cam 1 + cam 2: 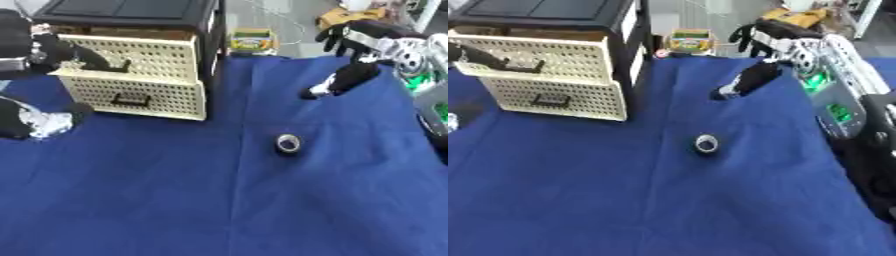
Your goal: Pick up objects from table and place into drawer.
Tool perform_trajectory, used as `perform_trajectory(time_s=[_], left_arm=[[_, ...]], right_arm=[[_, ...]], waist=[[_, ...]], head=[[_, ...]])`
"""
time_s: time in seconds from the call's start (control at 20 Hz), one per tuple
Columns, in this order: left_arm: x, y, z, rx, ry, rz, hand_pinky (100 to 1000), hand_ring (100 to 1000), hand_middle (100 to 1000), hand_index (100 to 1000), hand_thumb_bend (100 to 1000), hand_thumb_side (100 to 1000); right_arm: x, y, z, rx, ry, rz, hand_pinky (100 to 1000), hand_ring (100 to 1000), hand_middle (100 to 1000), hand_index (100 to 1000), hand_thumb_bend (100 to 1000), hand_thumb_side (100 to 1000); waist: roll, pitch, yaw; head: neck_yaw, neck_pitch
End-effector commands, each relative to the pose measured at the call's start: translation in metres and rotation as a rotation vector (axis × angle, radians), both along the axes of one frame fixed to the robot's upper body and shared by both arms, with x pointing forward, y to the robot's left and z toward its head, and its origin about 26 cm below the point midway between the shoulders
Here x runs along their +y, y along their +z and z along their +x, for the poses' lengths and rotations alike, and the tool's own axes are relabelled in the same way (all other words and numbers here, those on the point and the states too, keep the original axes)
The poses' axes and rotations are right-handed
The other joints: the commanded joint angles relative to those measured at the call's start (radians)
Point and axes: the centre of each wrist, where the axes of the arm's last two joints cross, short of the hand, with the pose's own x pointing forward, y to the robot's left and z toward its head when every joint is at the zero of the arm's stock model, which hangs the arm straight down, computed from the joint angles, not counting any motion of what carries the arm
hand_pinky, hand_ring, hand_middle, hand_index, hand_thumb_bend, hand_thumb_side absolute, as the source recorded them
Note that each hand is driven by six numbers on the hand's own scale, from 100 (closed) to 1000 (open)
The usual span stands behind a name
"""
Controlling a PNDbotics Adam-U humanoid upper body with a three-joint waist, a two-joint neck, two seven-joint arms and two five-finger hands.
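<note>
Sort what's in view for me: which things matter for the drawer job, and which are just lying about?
For the job:
- roll of tape on the blue cloth
- pulled-out upper drawer
- left hand at that drawer
- right hand, raised over the cloth

Lying about:
- lower drawer, shut
- yellow-green box behind the table

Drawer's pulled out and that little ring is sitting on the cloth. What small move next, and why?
Probably lower the right robot hand toward the small ring. The ring lies alone on the blue cloth, nearer the camera than that hand, which holds nothing. The left robot hand is at the top drawer, which is pulled out.
</note>
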Motion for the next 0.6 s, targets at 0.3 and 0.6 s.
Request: perform_trajectory(time_s=[0.3, 0.6], left_arm=[[-0.005, 0.020, -0.007, -0.004, 0.083, 0.019, 100, 100, 100, 873, 311, 959], [-0.007, 0.027, 0.002, -0.014, 0.145, -0.042, 100, 100, 100, 877, 299, 905]], right_arm=[[-0.007, 0.014, -0.004, -0.050, -0.018, -0.007, 650, 768, 762, 920, 683, 419], [-0.008, 0.013, -0.004, -0.052, -0.025, -0.006, 648, 769, 760, 919, 683, 421]], waist=[[0.006, -0.016, -0.001], [0.008, -0.019, -0.001]], head=[[-0.001, -0.008], [0.002, -0.015]])
